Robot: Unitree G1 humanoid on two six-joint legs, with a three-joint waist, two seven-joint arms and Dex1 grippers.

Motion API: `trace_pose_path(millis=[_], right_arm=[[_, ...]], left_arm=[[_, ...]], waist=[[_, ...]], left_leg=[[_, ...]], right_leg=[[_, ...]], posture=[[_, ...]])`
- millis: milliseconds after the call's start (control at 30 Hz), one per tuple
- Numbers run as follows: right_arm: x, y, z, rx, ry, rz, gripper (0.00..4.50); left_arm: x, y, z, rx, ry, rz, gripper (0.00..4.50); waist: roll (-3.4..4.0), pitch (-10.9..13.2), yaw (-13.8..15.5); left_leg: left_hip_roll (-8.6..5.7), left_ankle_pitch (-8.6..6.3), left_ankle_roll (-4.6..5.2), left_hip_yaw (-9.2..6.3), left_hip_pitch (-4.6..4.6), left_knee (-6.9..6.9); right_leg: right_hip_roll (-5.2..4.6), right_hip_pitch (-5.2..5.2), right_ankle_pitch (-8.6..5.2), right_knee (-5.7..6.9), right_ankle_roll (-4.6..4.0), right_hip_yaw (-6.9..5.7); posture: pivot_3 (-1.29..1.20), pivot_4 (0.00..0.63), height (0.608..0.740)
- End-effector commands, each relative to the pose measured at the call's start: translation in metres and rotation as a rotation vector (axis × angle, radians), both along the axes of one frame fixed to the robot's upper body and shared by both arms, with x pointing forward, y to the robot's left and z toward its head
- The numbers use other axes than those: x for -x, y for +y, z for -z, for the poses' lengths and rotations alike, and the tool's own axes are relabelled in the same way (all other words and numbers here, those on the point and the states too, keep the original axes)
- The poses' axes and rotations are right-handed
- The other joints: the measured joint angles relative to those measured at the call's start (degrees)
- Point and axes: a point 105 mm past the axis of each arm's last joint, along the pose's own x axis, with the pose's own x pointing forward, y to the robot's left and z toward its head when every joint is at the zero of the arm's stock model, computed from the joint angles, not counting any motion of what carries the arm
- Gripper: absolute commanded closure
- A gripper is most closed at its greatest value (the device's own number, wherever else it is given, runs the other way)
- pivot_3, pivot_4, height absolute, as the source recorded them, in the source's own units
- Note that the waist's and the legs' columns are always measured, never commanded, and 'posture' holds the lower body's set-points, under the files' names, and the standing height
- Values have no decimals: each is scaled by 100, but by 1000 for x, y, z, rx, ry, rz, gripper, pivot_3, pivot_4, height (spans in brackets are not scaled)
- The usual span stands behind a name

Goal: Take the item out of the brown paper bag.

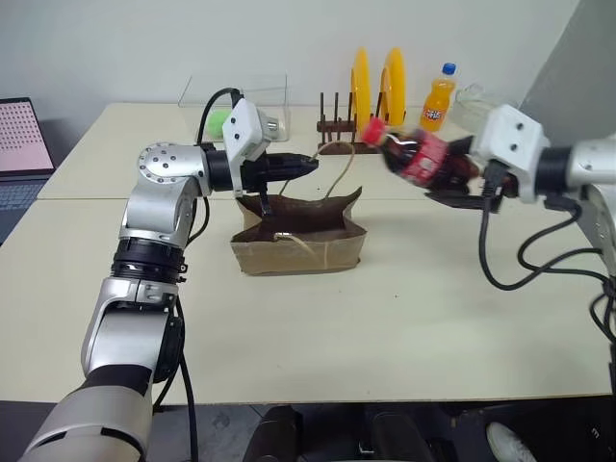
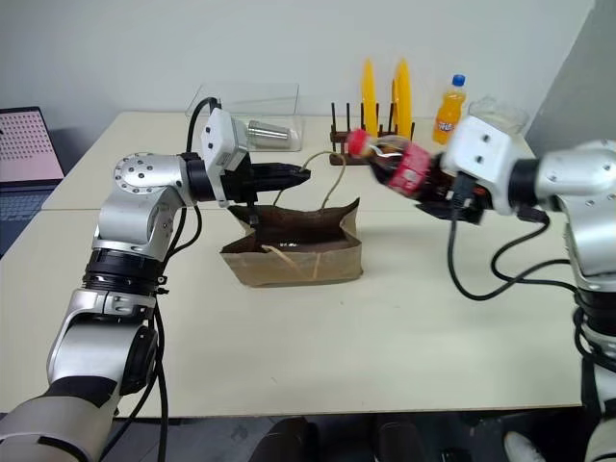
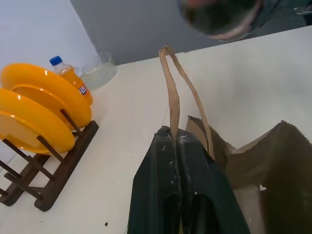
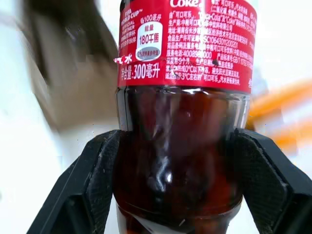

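The item, a small cola bottle (image 1: 420, 157) with a red label and red cap, hangs tilted in the air to the right of the brown paper bag (image 1: 300, 241), cap toward the bag. My right gripper (image 1: 464, 180) is shut on its lower body; the black fingers (image 4: 105, 163) press both sides of the bottle (image 4: 181, 122). The creased bag stands open-topped on the table. Just above its back left edge, my left gripper (image 1: 306, 166) points across it and is shut on one thin tan handle (image 3: 171, 92), holding the loop up.
A wooden rack with yellow plates (image 1: 373, 85) and an orange soda bottle (image 1: 439, 99) stand at the back of the table. A clear box (image 1: 241, 101) sits behind my left arm. A laptop (image 1: 19, 144) is at the far left. The table front (image 1: 385, 337) is bare.
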Motion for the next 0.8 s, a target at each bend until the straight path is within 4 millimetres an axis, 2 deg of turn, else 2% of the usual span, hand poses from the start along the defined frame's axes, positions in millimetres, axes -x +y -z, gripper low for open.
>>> trace_pose_path(millis=[33,133,267,467,600,733,800], right_arm=[[-11,-32,19,69,-18,127,1346],[-26,-42,50,133,17,184,1346],[-43,-49,76,186,52,228,1346],[-53,-54,100,217,140,228,1346],[-56,-57,107,225,185,230,1346],[-58,-60,105,225,198,234,10],[-59,-61,105,220,203,233,10]], left_arm=[[3,1,-8,-1,-42,2,4500],[3,0,-8,-3,-43,4,4500],[4,-1,-8,-4,-46,6,4500],[5,0,-8,-8,-49,4,4500],[6,0,-8,-8,-51,2,4500],[5,0,-8,-6,-51,-3,4500],[5,0,-8,-5,-50,-3,4500]], waist=[[0,0,-6],[3,2,-64],[6,4,-114],[10,7,-88],[10,7,-83],[10,7,-84],[10,7,-86]], left_leg=[[1,0,0,2,1,0],[2,0,0,14,8,0],[6,1,0,19,11,-1],[5,1,-1,20,8,-1],[5,1,-1,22,6,-1],[5,1,-1,22,8,0],[5,1,-1,22,9,0]], right_leg=[[1,0,0,0,0,2],[2,-1,-1,4,1,12],[6,-2,-1,6,1,15],[6,-2,0,5,0,15],[4,-2,0,3,0,14],[4,-1,0,4,0,15],[4,0,0,5,0,15]], posture=[[0,150,740],[0,150,740],[0,150,740],[0,150,740],[0,150,740],[0,150,740],[0,150,740]])
